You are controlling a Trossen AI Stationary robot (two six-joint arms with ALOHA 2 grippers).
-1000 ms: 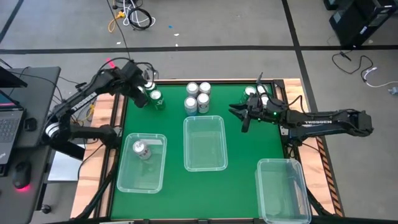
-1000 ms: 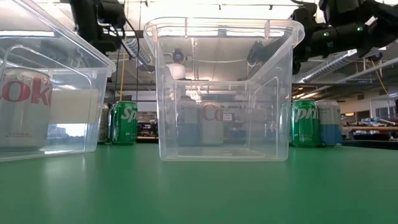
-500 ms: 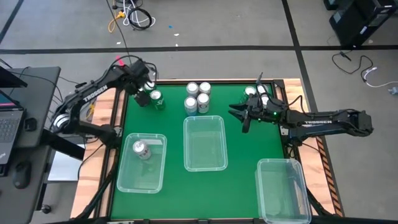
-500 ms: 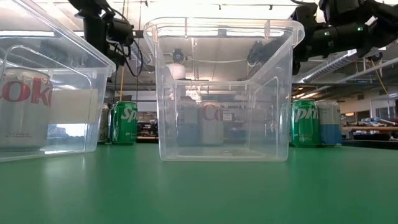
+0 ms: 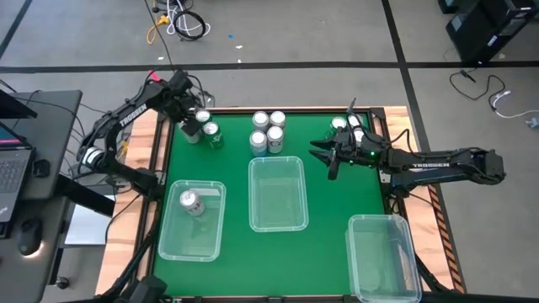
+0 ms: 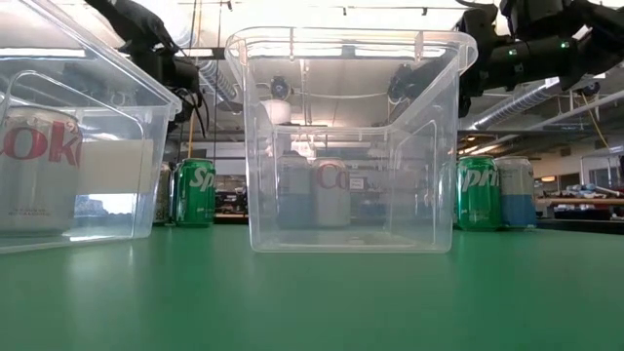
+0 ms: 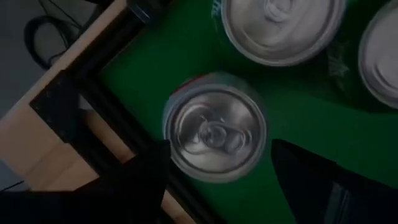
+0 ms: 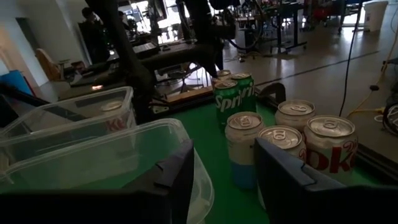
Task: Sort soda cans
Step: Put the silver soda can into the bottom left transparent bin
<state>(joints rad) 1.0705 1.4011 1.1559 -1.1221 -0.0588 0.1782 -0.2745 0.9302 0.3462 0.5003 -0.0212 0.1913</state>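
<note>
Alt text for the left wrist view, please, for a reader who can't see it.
Looking straight down, the left gripper is open, its two dark fingers either side of a can's silver top that stands by the green table's black edge. Parts of two more can tops show beyond it, and bare wood lies past the edge.

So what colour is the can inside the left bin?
Silver-white can with red letters, clearest in the low view.

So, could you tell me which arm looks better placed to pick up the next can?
Probably the left: its gripper is open directly over a can near the table's corner. The right gripper hovers beside its cans.
</note>
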